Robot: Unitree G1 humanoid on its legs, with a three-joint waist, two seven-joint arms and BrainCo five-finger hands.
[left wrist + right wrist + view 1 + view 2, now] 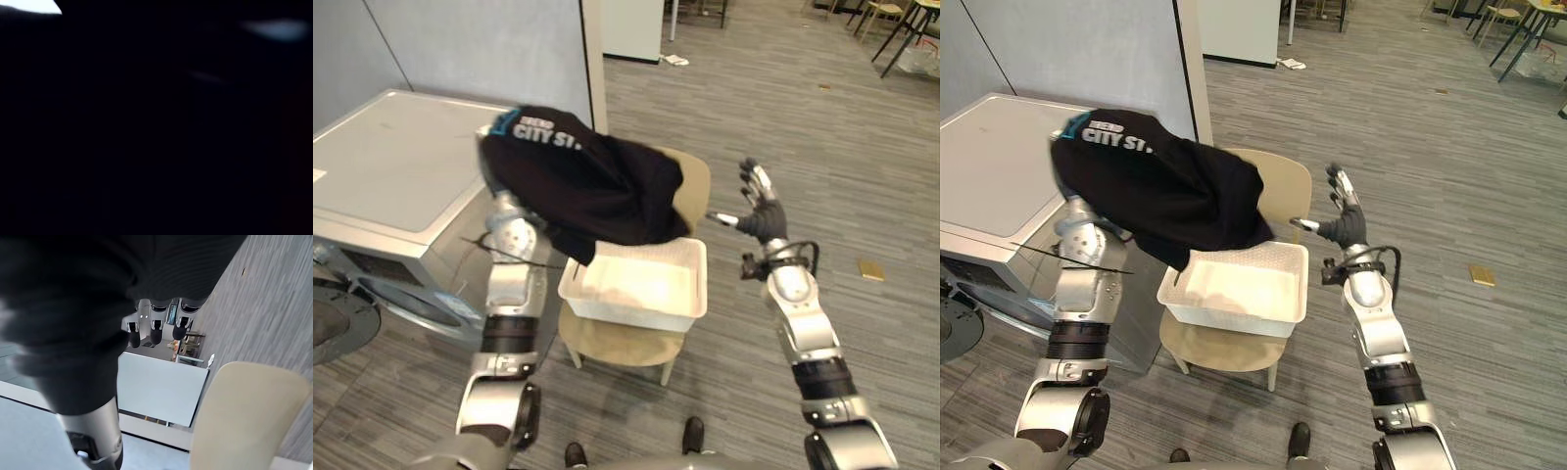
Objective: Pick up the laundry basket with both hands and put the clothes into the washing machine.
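A black T-shirt [587, 186] with pale lettering hangs in the air, draped over my raised left arm [514, 264]. It sits above the left end of the white laundry basket [636, 315]. My left hand is hidden under the cloth, which also darkens the left wrist view. The basket rests on the seat of a beige chair [697, 181], and its inside looks bare. My right hand [764, 213] hovers to the right of the basket at the height of the chair back, open with fingers [154, 330] spread, holding nothing. The washing machine [391, 166] stands at the left.
The machine's round door [337, 323] hangs open at the lower left. A grey partition wall [470, 49] rises behind the machine. A small yellow object [871, 269] lies on the carpet to the right. Chairs and table legs [901, 29] stand far back right.
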